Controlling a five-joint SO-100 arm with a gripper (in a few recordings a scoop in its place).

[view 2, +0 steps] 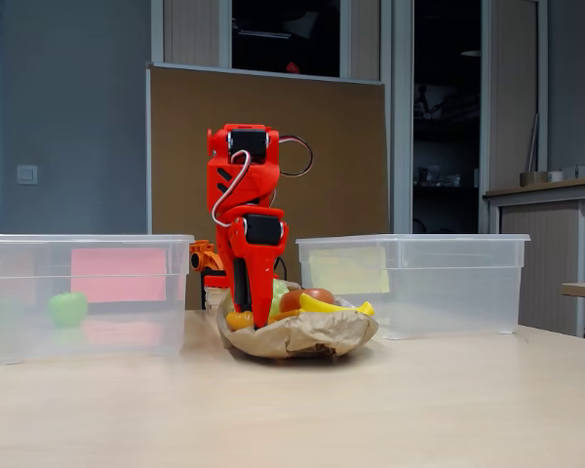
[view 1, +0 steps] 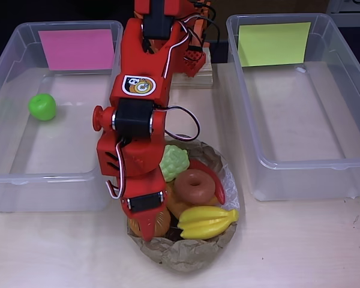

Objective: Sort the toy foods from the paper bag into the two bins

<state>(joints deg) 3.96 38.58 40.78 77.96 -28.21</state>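
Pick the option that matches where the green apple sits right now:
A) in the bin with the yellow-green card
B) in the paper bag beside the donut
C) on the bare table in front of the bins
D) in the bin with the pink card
D: the green apple lies alone on the floor of the bin with the pink card, apart from the paper bag.

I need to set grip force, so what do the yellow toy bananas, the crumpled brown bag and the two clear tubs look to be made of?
The yellow toy bananas look like hard glossy plastic, with bright highlights. The crumpled brown bag looks like matte paper, creased and wrinkled. The two clear tubs, one with a pink card and one with a yellow-green card, seem to be see-through plastic with rounded rims.
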